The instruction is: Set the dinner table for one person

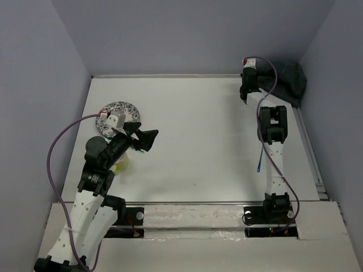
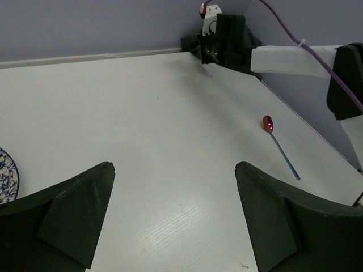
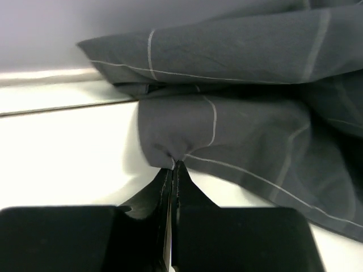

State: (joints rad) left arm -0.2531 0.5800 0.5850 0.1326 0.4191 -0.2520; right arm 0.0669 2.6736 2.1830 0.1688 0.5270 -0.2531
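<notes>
White dinner table [image 1: 193, 124]: We see a large matte tabletop that fills the middle of the overhead view and carries everything named below. It runs to the far wall, with both arm bases at its near edge.
Plate [image 1: 122, 106]: We find a round plate with a blue flower pattern at the far left of the table. It is partly covered from above by the left wrist, and in the left wrist view only its rim shows at the left edge [image 2: 4, 175].
Left gripper [image 1: 146, 136]: We see it above the table just right of the plate, pointing right. Its two dark fingers are spread wide apart and released, with only bare table between them [image 2: 174, 170].
Pale yellow object [image 1: 120, 165]: We see it on the table under the left arm, nearer than the plate. It is mostly hidden, so we cannot tell what it is.
Spoon [image 2: 281, 148]: We see it lying flat on the table, well right of centre and beside the right arm. It has a thin blue handle and a coppery bowl, and nothing touches it.
Right gripper [image 3: 172, 165]: We see its fingers pressed together at the far right corner, clenched on a fold at the near edge of the cloth.
Cloth [image 3: 238, 113]: We see dark grey fabric with thin pale grid lines, bunched in the far right corner against the wall [image 1: 289, 82]. It rests partly on the table.
</notes>
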